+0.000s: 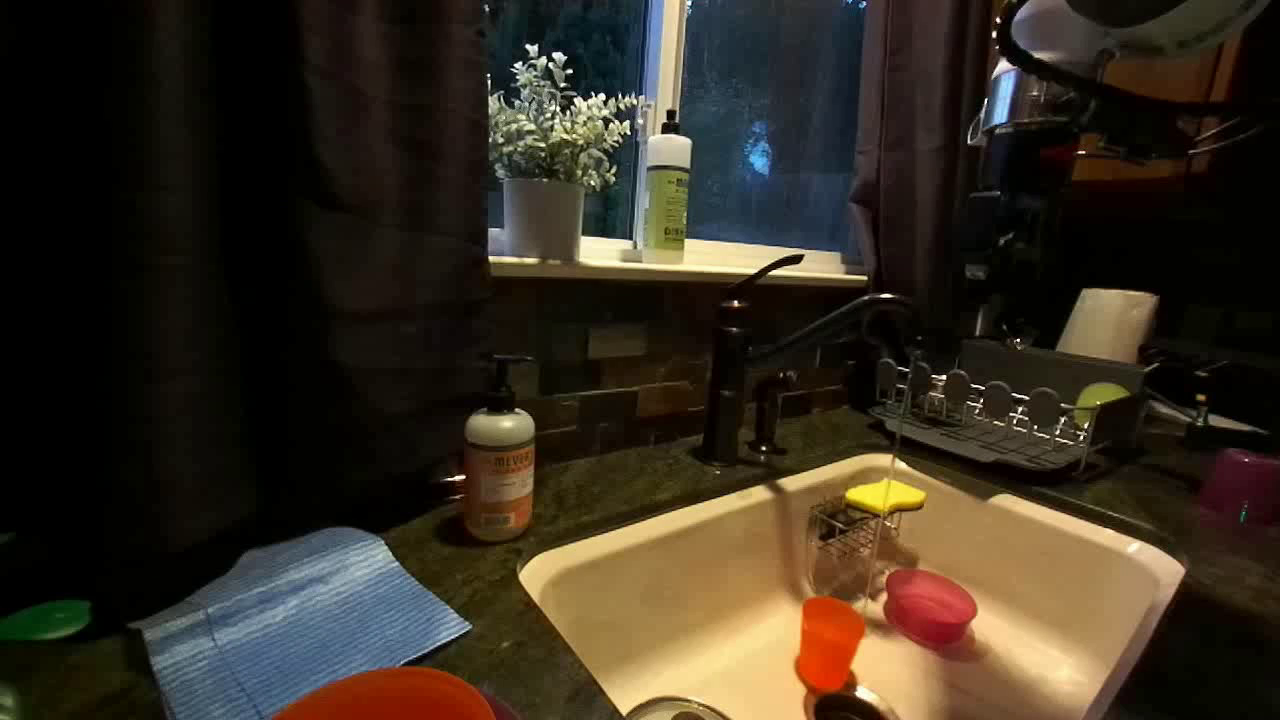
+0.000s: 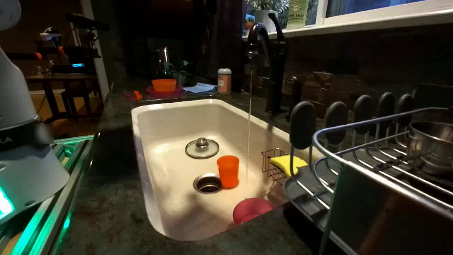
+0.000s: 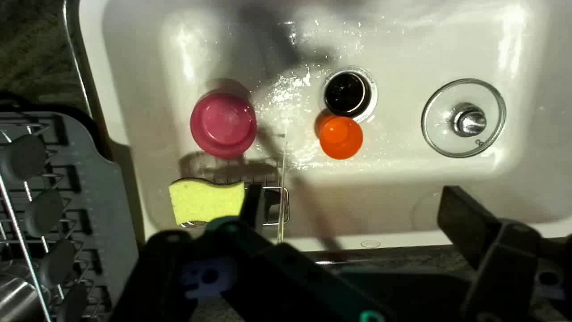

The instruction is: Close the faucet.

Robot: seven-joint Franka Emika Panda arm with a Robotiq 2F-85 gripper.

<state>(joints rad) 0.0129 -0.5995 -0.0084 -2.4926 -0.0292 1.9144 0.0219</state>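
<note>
The dark bronze faucet [image 1: 728, 385] stands behind the sink in both exterior views [image 2: 276, 79]. Its thin lever [image 1: 768, 272] slants up, and its spout [image 1: 830, 328] hangs over the basin. A thin stream of water [image 2: 250, 106] runs from the spout and splashes on the sink floor; it also shows in the wrist view [image 3: 283, 188]. My gripper [image 3: 351, 201] is open in the wrist view, its fingers wide apart with nothing between the tips, above the sink's faucet-side edge. The faucet cannot be made out there. The gripper cannot be made out in the exterior views.
The white sink [image 2: 141, 148] holds an orange cup [image 2: 228, 171], a pink bowl [image 3: 223, 125] and a glass lid [image 3: 464, 118]. A yellow sponge [image 3: 205, 201] sits on a wire caddy. A dish rack [image 2: 329, 131] stands beside the sink. A soap pump bottle [image 1: 500, 480] stands near the faucet.
</note>
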